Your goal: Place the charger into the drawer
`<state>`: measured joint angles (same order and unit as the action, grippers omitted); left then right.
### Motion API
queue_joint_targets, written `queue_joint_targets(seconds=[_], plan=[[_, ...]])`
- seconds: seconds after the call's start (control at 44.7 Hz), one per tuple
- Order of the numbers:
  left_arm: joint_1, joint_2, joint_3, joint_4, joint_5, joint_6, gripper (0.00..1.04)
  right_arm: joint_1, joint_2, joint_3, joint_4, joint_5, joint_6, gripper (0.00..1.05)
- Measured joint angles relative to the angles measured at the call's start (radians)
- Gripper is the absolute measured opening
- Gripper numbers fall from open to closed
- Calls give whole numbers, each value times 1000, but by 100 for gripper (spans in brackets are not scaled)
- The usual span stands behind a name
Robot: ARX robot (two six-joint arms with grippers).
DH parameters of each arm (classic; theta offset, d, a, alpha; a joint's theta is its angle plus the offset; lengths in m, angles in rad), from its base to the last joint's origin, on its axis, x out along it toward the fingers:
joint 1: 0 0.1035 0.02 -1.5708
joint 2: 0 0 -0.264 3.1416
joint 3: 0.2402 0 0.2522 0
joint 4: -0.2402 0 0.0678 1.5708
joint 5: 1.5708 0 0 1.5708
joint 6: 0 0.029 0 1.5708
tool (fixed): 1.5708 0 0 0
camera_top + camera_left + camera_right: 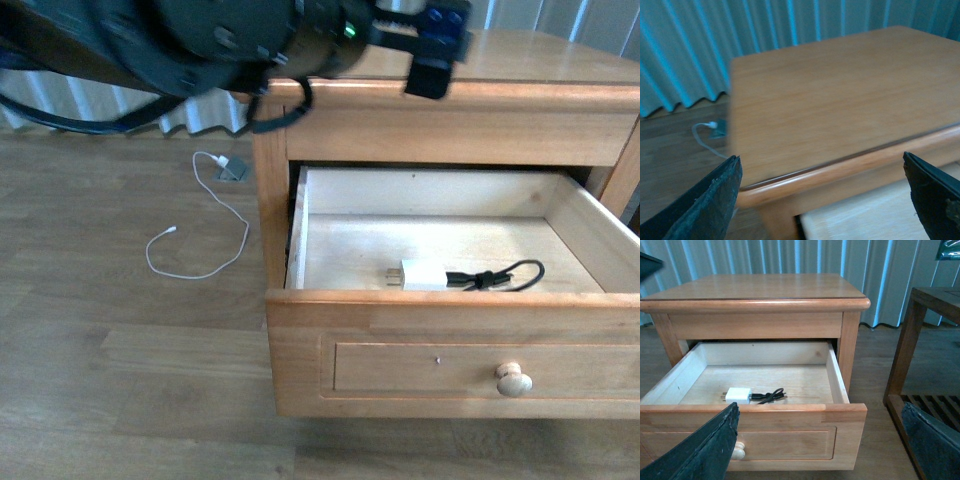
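Front view: small white plug-block charger [423, 275] with looped black cable lies inside open light-brown wooden drawer [450, 306]; my left and right jaws gape empty, nothing left to hold.

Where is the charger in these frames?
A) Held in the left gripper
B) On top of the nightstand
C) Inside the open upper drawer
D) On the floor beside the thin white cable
C: the charger lies on the bottom of the pulled-out drawer, just behind its front panel, with its black cable looped beside it and nothing holding it.
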<state>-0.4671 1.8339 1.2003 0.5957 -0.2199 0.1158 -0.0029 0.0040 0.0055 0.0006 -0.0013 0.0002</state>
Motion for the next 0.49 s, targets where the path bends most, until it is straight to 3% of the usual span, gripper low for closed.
queue_joint_targets(seconds=[0.157,0.492], plan=[[63,-345,-282,4,-108,19,99,0,0,0,0,0,0,96],[47,-925,-668,-216,-434,-47,99,0,0,0,0,0,0,96]])
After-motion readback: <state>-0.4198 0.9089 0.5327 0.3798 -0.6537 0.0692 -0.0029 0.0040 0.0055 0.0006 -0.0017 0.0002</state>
